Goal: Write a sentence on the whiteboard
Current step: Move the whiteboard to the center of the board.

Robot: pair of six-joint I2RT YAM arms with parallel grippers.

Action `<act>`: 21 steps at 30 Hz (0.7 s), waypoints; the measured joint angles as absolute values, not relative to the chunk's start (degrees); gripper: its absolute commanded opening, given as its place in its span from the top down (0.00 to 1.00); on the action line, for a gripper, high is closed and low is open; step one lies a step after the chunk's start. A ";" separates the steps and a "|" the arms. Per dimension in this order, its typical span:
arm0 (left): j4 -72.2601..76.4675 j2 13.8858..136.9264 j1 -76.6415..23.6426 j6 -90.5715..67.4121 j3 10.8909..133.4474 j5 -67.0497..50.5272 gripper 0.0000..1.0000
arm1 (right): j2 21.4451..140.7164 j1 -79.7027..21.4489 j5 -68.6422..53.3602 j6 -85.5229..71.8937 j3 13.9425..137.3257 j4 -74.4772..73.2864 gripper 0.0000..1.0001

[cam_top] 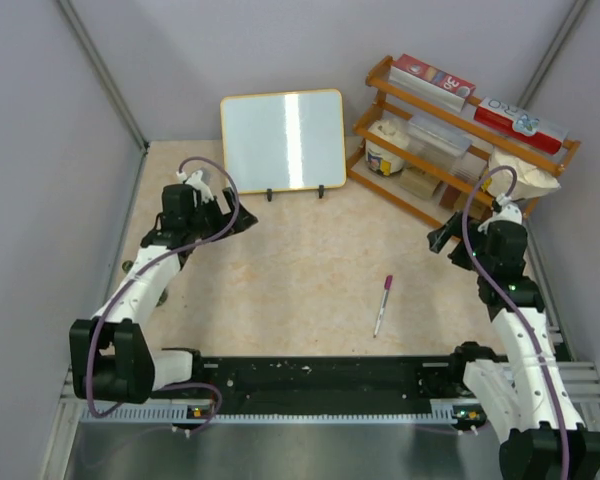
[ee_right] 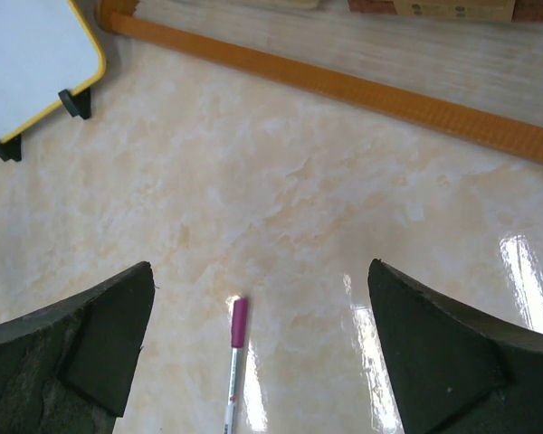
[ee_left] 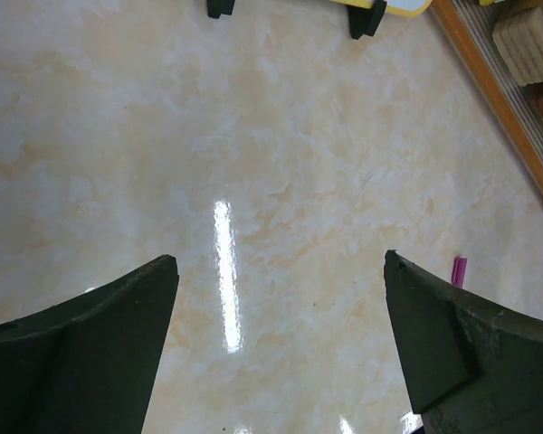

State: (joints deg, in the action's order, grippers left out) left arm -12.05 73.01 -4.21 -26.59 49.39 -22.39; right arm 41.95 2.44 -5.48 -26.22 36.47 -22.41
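Observation:
The whiteboard point(cam_top: 283, 140) stands on two black clip feet at the back of the table, blank, with a yellow-orange frame. Its corner shows in the right wrist view point(ee_right: 27, 54), and its feet point(ee_left: 366, 18) show in the left wrist view. A marker point(cam_top: 382, 305) with a magenta cap lies flat on the table right of centre. My left gripper point(cam_top: 242, 216) is open and empty over the left of the table, below the board point(ee_left: 281, 262). My right gripper point(cam_top: 442, 240) is open and empty above the marker point(ee_right: 234, 362), whose cap lies between the fingers' lines point(ee_right: 261, 267). The cap also shows in the left wrist view point(ee_left: 459, 270).
A wooden shelf rack point(cam_top: 460, 130) holding boxes and bags stands at the back right, close beside the board; its orange rail point(ee_right: 344, 81) shows in the right wrist view. Grey walls close in the table on the left, back and right.

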 measured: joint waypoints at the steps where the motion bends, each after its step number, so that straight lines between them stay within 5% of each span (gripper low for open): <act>1: -12.38 72.07 -4.21 -26.37 49.39 -22.13 0.02 | 42.28 2.44 -5.82 -26.20 36.47 -22.83 0.01; 10: -10.96 67.44 -4.71 -23.90 49.74 -18.09 0.05 | 48.21 2.44 -6.04 -24.58 39.20 -24.18 0.01; 21: -14.96 93.62 -16.84 -20.43 65.98 -6.57 0.09 | 58.67 2.44 -6.20 -23.51 41.60 -21.80 0.01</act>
State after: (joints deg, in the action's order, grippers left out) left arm -14.96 93.62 -16.84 -20.43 65.98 -6.57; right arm 58.67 2.44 -6.20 -23.51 41.60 -21.80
